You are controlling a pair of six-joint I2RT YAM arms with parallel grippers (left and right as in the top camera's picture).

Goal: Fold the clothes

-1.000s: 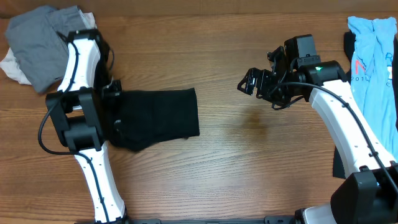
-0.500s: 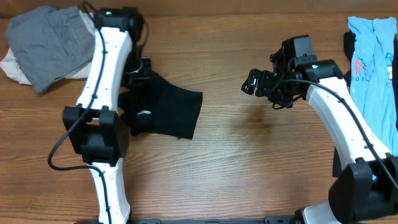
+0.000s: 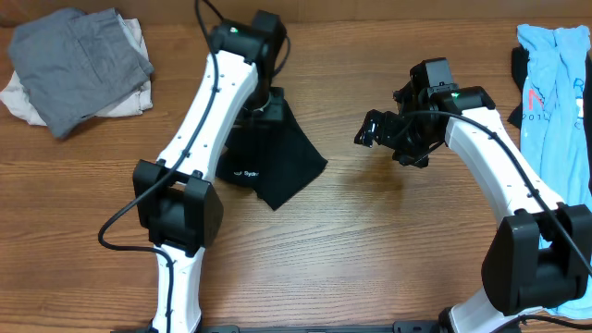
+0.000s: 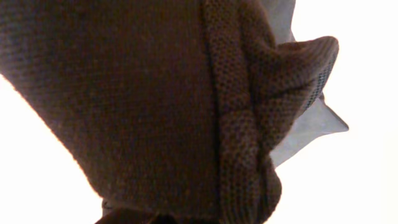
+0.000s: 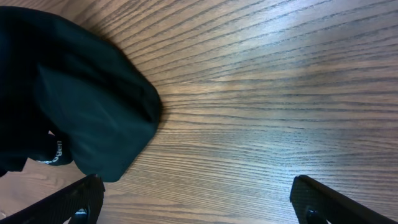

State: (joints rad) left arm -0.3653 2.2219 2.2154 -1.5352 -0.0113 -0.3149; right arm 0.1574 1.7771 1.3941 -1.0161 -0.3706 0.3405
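Overhead, the wooden table (image 3: 388, 250) lies bare across its middle and front, the widest free stretch being between the 2 arms and below the right one. The garments sit toward the edges: a grey piece (image 3: 79, 51) on a white piece (image 3: 20, 97) at the far left corner, and a light-blue shirt (image 3: 555, 79) with red print at the far right, cut off by the frame edge. The black T-shirt (image 3: 282, 153) lies left of centre, drawn up in a peak to the left gripper (image 3: 270, 104) and fanning down onto the wood, a bit of white lettering on its lower left fold. That gripper has the cloth pinched, though its fingers are buried under fabric and arm, so their gap cannot be read. The left wrist view is filled by dark knit and a ribbed hem pressed close against a washed-out white background. The right gripper (image 3: 377, 129) hangs over bare wood beside the T-shirt without touching it, its 2 fingers (image 5: 74, 202) spread wide and holding nothing; only their tips show at the bottom corners of the right wrist view.
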